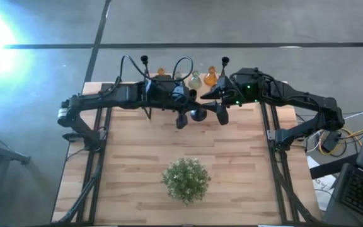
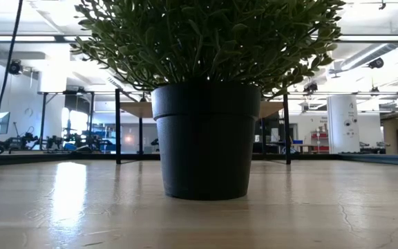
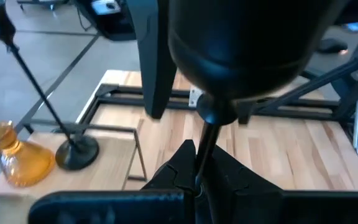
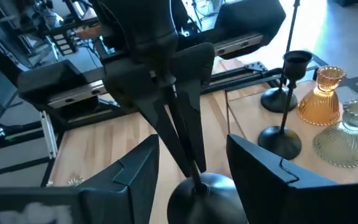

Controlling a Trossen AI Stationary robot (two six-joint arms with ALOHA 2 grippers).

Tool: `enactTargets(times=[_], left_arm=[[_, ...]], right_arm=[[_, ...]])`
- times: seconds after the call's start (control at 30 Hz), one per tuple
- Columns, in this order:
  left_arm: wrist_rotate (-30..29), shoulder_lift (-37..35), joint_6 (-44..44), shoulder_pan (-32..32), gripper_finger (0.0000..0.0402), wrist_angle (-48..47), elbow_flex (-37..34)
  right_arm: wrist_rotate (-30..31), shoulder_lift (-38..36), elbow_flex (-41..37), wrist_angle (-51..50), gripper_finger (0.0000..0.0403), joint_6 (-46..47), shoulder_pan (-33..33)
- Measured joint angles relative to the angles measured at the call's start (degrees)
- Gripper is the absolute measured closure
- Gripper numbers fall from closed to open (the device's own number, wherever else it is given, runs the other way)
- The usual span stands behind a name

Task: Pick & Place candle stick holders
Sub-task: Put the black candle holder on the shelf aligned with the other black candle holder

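Observation:
My left gripper (image 3: 199, 158) is shut on a black candle stick holder (image 3: 241, 56) above the far middle of the table. The holder's round base also shows in the high view (image 1: 198, 114). My right gripper (image 4: 194, 168) is open, its fingers on either side of the holder's stem. Two more black holders (image 4: 280, 142) (image 4: 278, 99) stand on their bases at the far edge. In the high view their cups show to the left (image 1: 144, 60) and right (image 1: 225, 61). My left gripper pinches the holder's thin stem (image 3: 202, 140) between its two fingers, which lie across it. The round base (image 3: 247, 50) hangs down, below both grippers. The holder is lifted clear of the table. My right gripper's fingers (image 4: 135, 177) flank the stem; whether they touch it, I cannot tell.
An orange glass vase (image 4: 321, 93) and a grey-green one (image 4: 347, 134) stand beside the far holders; another orange vase (image 3: 11, 155) stands next to the left one. A potted plant (image 1: 186, 180) in a black pot (image 2: 206, 138) stands near the front middle.

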Motion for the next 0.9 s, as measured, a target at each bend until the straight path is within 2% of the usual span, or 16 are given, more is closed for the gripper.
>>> enactTargets(times=[0.17, 0.63, 0.9], left_arm=[[2.76, 0.65, -0.31, 0.44, 0.0384, 3.31, 0.07], [4.47, 0.65, -0.81, 0.81, 0.0384, 6.42, 0.11], [4.4, 0.65, -1.04, 0.91, 0.0384, 5.77, 0.09]], right_arm=[[-0.31, -0.04, -0.02, 1.92, 0.0233, -0.03, 0.12], [-0.42, 0.82, 0.09, 5.56, 0.027, 0.37, 0.35], [-1.37, 1.79, 0.11, 6.51, 0.0322, 0.92, 0.35]])
